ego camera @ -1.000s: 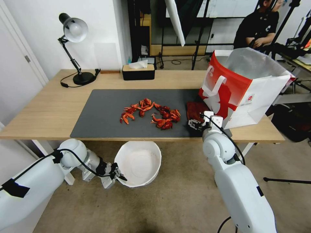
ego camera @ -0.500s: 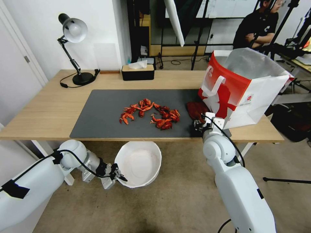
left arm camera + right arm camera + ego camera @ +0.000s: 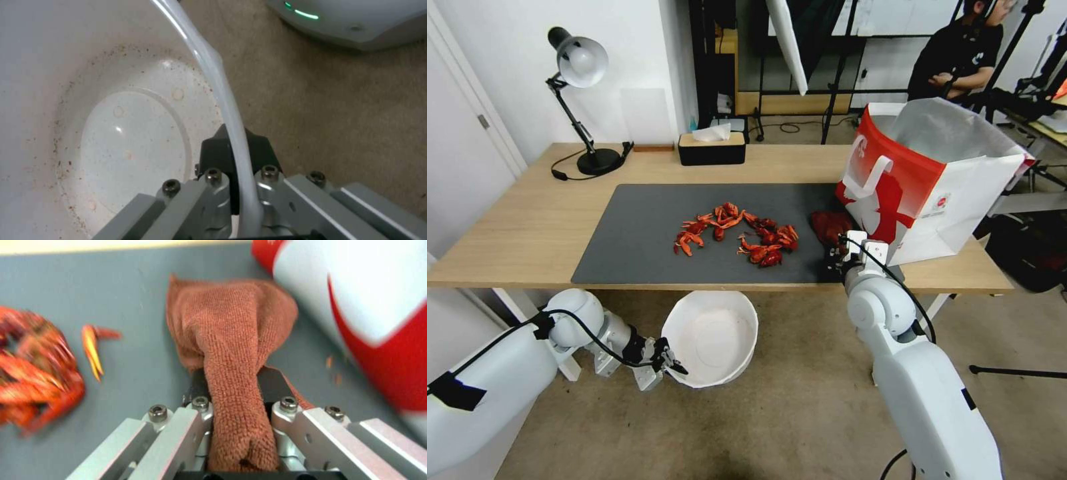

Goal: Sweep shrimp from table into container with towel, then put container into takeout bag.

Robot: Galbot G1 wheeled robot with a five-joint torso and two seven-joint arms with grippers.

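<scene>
Nearest the robot, below the front edge of the table point(image 3: 527, 220), the left gripper point(image 3: 668, 363) holds the container point(image 3: 712, 337), a white round bowl, its jaws clamped on the rolled rim. In the left wrist view the rim passes between the black fingers point(image 3: 218, 150), and the bowl's inside is bare apart from reddish specks. The bowl hangs under the table edge, roughly below the pile, its mouth tilted up toward the table.

On the table, at the right end of the dark grey mat point(image 3: 627, 233), the right gripper point(image 3: 835, 257) has its jaws clamped on a fold of the dark red towel point(image 3: 231, 340), which bunches ahead of it on the mat. The shrimp point(image 3: 737, 233) lie in a loose cluster at the mat's centre, just left of the towel, with one stray piece point(image 3: 91, 350) between them. The takeout bag point(image 3: 934, 180) stands open farther right, close beside the towel.

To sweep well, the towel likely needs to stay pressed flat to the mat and get behind the pile, then pull toward the front edge. The bowl's rim should sit tight under that edge, centred on the sweep, so nothing drops to the carpet.
</scene>
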